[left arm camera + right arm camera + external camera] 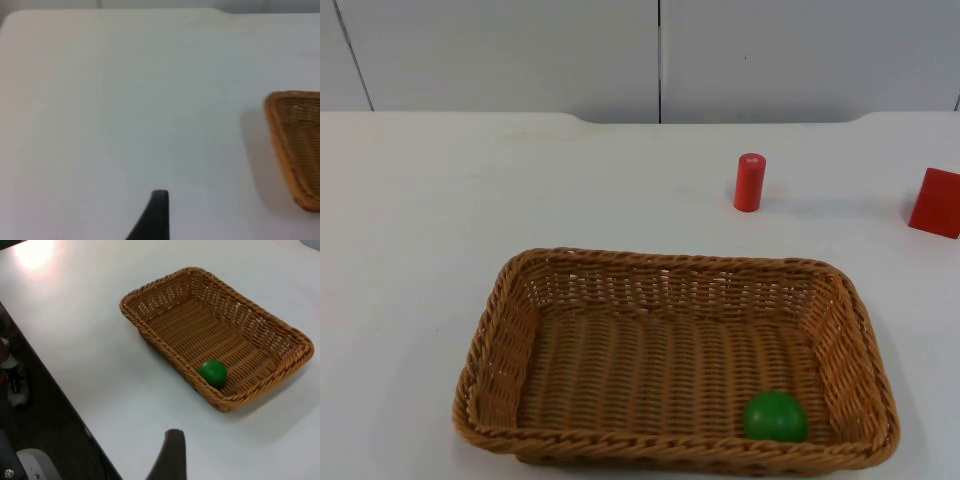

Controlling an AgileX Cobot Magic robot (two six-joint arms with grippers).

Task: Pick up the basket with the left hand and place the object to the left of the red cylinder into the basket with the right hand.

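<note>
A wicker basket [500, 330] rests on the white table near the front, and a green ball [775, 416] lies in its front right corner. A red cylinder [749, 182] stands upright behind the basket, to the right. My left gripper [159, 202] hovers over bare table, with the basket's end [292, 145] off to its side. My right gripper [172, 442] hangs back from the basket [150, 327], near the table's edge, with the green ball [212, 372] in sight. Neither gripper touches anything.
A red block [935, 202] sits at the table's right edge, right of the cylinder. The grey partition wall [520, 50] closes the far side. In the right wrist view the table edge [75, 412] drops to a dark floor.
</note>
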